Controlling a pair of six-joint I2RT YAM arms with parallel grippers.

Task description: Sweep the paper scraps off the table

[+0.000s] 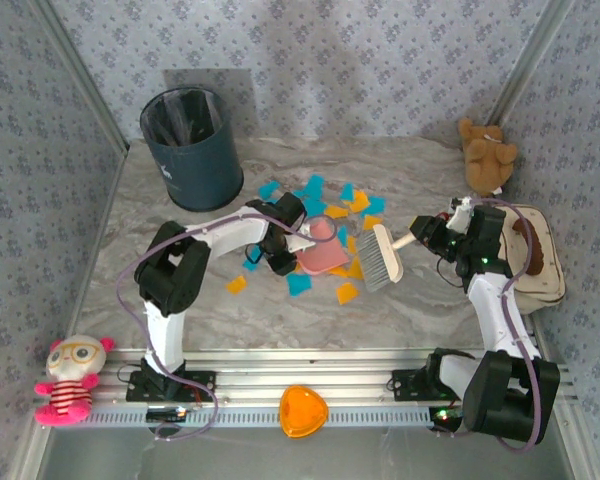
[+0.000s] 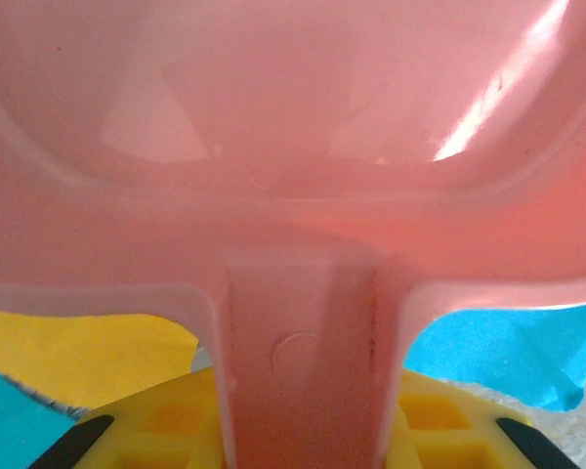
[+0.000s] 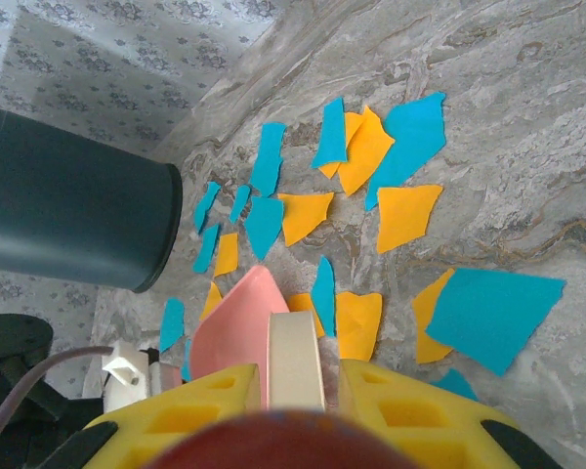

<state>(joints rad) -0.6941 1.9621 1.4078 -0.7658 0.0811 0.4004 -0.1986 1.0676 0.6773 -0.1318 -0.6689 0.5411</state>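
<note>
Grey-beige marble-veined table [image 1: 180, 300], wavy lines across it, aluminium rail along the near edge. At its far left, a dark blue-grey bin [image 1: 192, 150], upright, lined with a clear bag.

At mid-table, a pink dustpan [image 1: 322, 255], clamped narrowly by its handle in the left gripper [image 1: 278, 262]. From the left wrist: yellow fingers [image 2: 439, 420] on either side of that handle, the glossy pan spreading wide above.

Just right of the pan, a brush [image 1: 382, 257] with grey bristles up above the tabletop. Held tight by its cream handle in the right gripper [image 1: 427, 233].

Smallest of all, the paper scraps [image 1: 315, 187]: thin flat bits in cyan-blue and orange-yellow, irregular triangles and polygons, each far smaller than the pan. Scattered over the middle of the table between bin and brush. Mostly beyond the dustpan, with a few on its near side and to its left, some overlapping. Under the pan's near edge, one yellow piece [image 2: 78, 352] left of the handle and one cyan piece [image 2: 498, 347] to the right.
</note>
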